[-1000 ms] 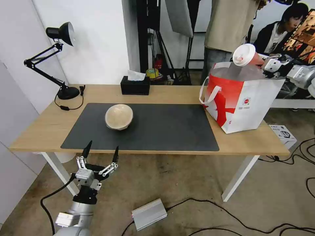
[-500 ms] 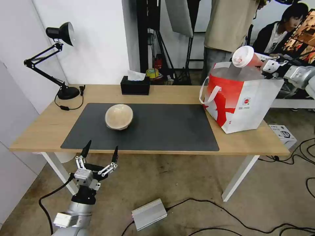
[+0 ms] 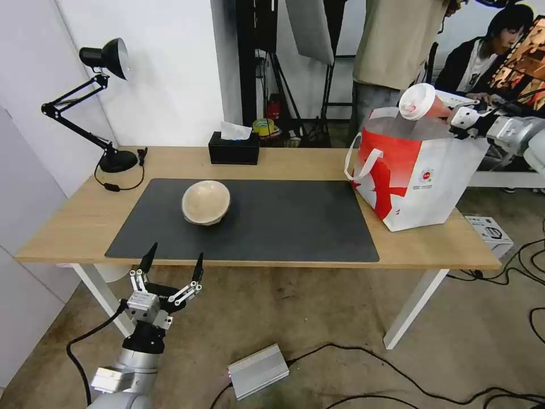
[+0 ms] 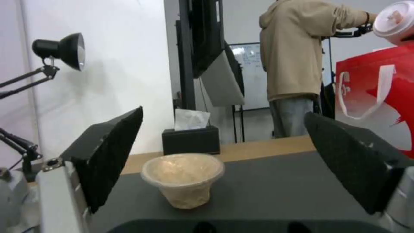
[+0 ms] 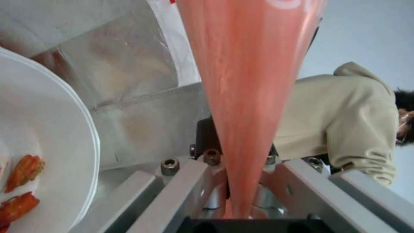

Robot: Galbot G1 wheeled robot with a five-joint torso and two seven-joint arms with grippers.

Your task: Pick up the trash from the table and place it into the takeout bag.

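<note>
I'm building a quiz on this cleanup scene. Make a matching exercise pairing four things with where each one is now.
Things:
1. red drink cup
2. beige bowl
3. white bowl
4. left gripper

Places:
A. on the dark mat
B. inside the takeout bag
C. below the table's front edge, open
D. held tilted above the bag by the right gripper

Pairs: 1-D, 2-A, 3-B, 4-C

I see a white wall behind a black desk lamp and a black tissue box, a brown floor with black cables and a silver box, and dark stands far back.
</note>
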